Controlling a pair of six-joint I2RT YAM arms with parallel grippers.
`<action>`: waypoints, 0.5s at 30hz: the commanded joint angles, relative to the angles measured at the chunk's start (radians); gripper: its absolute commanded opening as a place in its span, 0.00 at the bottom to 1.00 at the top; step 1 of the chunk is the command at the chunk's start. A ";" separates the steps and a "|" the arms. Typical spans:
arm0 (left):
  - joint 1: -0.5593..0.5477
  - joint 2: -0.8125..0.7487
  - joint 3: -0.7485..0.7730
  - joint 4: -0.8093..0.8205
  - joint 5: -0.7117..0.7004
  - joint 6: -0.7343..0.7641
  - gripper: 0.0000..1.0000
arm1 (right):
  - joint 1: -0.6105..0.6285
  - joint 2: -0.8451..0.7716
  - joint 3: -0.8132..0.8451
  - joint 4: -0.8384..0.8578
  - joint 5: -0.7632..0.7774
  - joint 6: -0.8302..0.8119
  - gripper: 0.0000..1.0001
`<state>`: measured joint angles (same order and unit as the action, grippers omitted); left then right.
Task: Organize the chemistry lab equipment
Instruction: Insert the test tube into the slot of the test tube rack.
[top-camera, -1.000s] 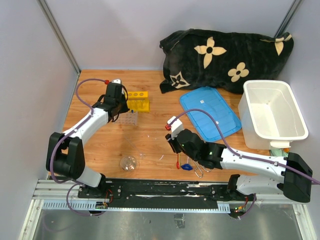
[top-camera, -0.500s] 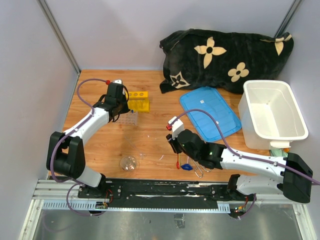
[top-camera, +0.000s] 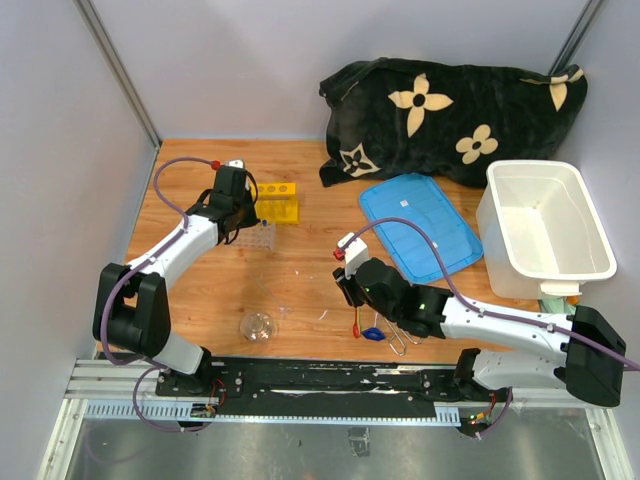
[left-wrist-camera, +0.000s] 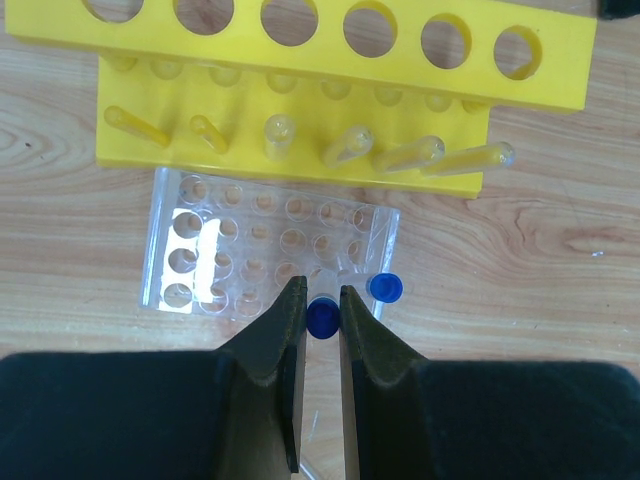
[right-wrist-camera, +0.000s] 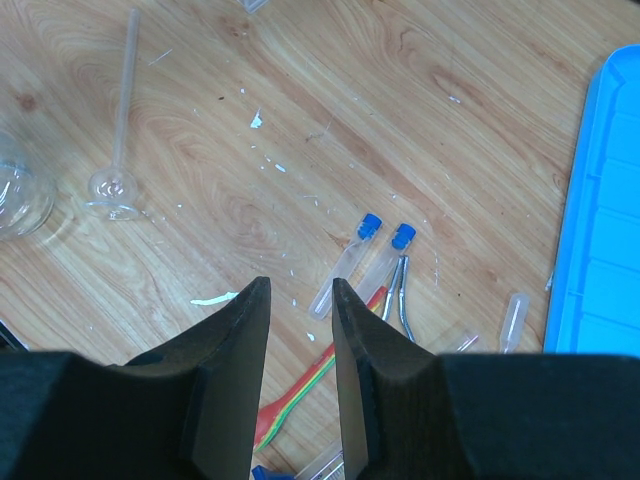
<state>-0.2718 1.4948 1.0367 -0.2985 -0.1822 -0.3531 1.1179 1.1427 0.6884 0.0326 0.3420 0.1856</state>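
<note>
In the left wrist view my left gripper (left-wrist-camera: 322, 296) is shut on a blue-capped test tube (left-wrist-camera: 323, 318), held upright at the near edge of a clear holed rack (left-wrist-camera: 262, 256). Another blue-capped tube (left-wrist-camera: 385, 289) stands in that rack's corner. The yellow tube rack (left-wrist-camera: 300, 95) lies just beyond. My right gripper (right-wrist-camera: 300, 287) hangs open and empty above the table. Ahead of it lie two blue-capped tubes (right-wrist-camera: 346, 262), metal tongs (right-wrist-camera: 401, 296) and the red-handled spatula (right-wrist-camera: 312, 383). A long-stemmed glass funnel (right-wrist-camera: 118, 130) lies to its left.
A round glass flask (top-camera: 258, 326) stands near the front left. The blue lid (top-camera: 420, 226) lies right of centre, next to the white tub (top-camera: 590, 235) at the right edge. The black flowered cloth (top-camera: 450, 115) fills the back right. A small uncapped tube (right-wrist-camera: 512, 320) lies by the lid.
</note>
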 joint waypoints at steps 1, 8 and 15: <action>-0.007 0.004 0.013 -0.015 -0.020 0.005 0.00 | -0.017 -0.016 -0.011 0.021 0.002 0.020 0.32; -0.009 0.014 0.023 -0.035 -0.023 0.011 0.00 | -0.019 -0.011 -0.014 0.025 -0.001 0.021 0.32; -0.013 0.048 0.020 -0.026 -0.012 0.003 0.02 | -0.022 -0.015 -0.019 0.024 -0.002 0.024 0.32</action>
<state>-0.2726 1.5169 1.0367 -0.3275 -0.1875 -0.3523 1.1099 1.1427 0.6842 0.0368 0.3401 0.1913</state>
